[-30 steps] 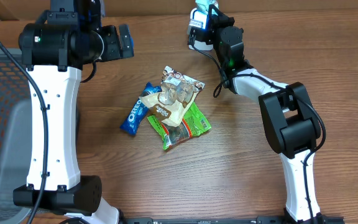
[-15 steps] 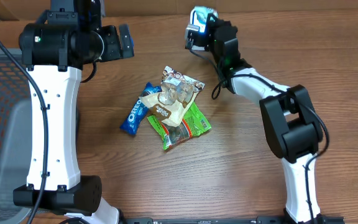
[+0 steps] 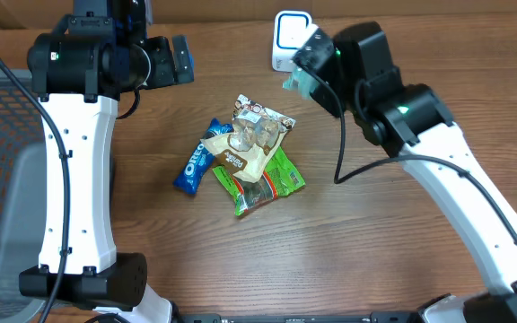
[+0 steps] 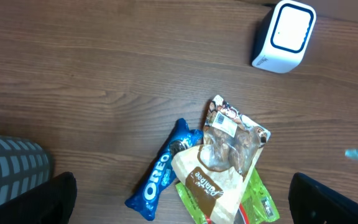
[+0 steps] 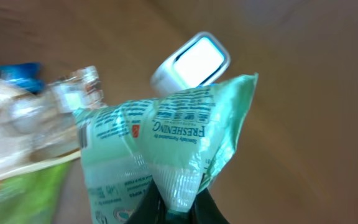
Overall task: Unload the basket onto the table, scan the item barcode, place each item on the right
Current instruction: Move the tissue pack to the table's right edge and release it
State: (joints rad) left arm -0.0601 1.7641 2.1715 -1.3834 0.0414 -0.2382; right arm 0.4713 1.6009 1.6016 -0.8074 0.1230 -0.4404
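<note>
The right hand (image 5: 178,210) pinches a crimped edge of a mint-green packet (image 5: 166,143), holding it just beside the white scanner (image 3: 287,36). The scanner stands on a brown wooden desk (image 3: 240,269), with a heap of snack packets (image 3: 245,152) near it. The left hand (image 3: 178,59) hangs spread wide, well apart from the scanner. The packet's print is sharp in the right wrist view, with a barcode showing at the left edge.

Blue pack (image 4: 157,176): OREO; mint pouch (image 5: 166,143): FRESHENING
</note>
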